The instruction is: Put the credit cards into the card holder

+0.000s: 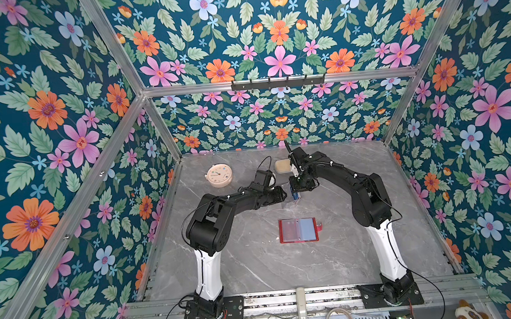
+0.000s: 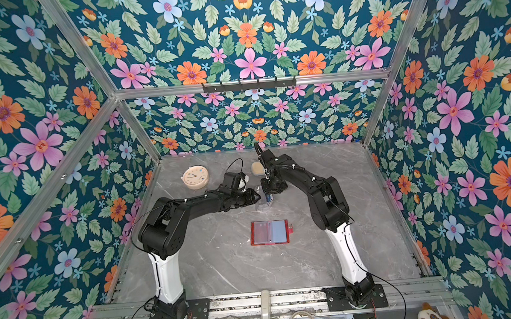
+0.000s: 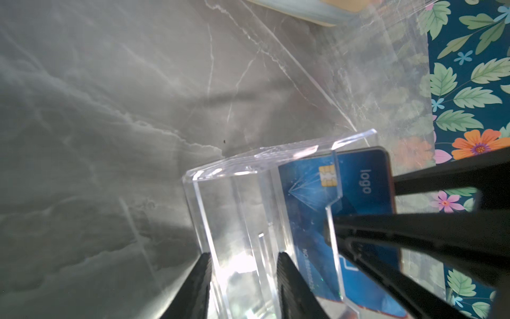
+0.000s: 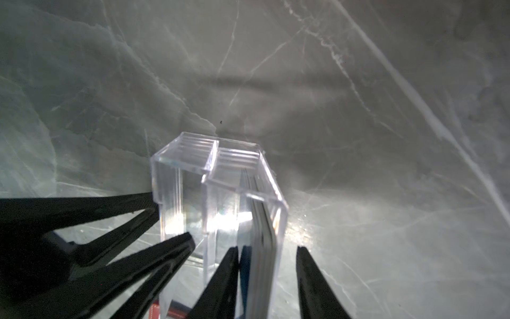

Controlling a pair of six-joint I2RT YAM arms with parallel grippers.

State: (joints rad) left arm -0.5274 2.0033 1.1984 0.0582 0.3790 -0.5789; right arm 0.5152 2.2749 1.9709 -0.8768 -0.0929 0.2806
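Red and lying open flat on the table [image 1: 257, 275], the card holder [image 1: 298, 230] is nearest us, well short of both hands. Beyond it, the credit cards [image 3: 358, 193] stand on edge in the clear stand [image 4: 182, 160], on the right arm's side. Our left hand [image 3: 242, 256] brackets the stand's empty part, narrowly set, though we cannot tell if it grips. Our right hand [image 4: 266, 248] is the farther one, hanging half-open astride the cards, so we judge the pull to be straight up.
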